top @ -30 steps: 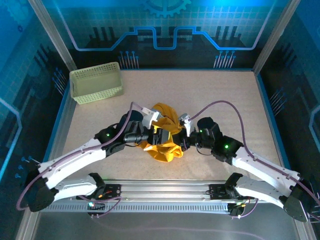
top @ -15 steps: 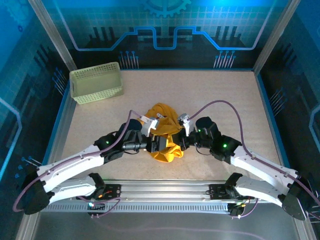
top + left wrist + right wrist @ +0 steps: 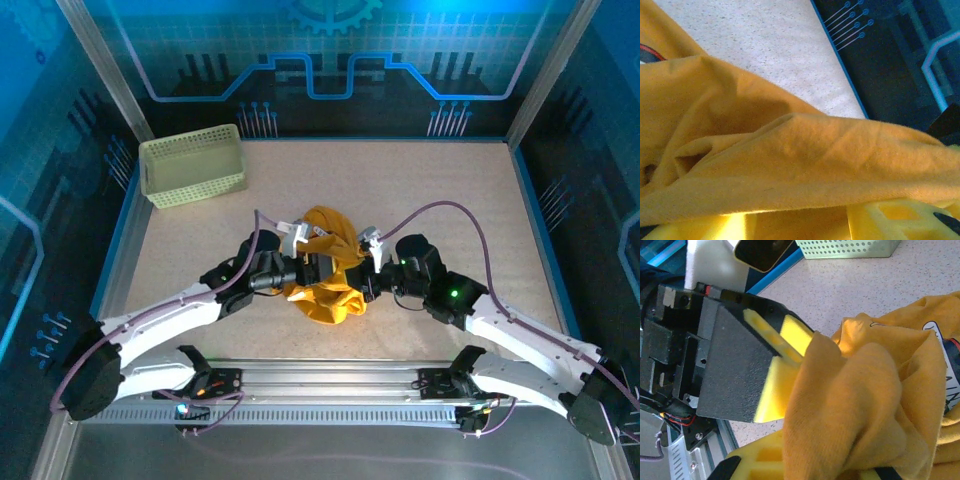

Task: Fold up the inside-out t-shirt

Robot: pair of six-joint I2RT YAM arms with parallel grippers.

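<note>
At the middle of the worktop [image 3: 440, 190], toward its near edge, the inside-out t-shirt [image 3: 322, 303] lies as a crumpled mustard-yellow heap between the two hands. The left hand [image 3: 318, 268] reaches in from the left. In the right wrist view, its yellow fingers [image 3: 790, 335] stand partly apart with a fold of cloth at their tips. In the left wrist view, the cloth [image 3: 790, 165] drapes across the tips of both fingers. Whether the left hand clamps the fold cannot be told. The right hand [image 3: 368, 282] enters from the right, fully closed on a gathered wad of the t-shirt [image 3: 860, 405]. A pale green lattice basket [image 3: 193, 168] stands at the far left corner, well apart from the garment.
</note>
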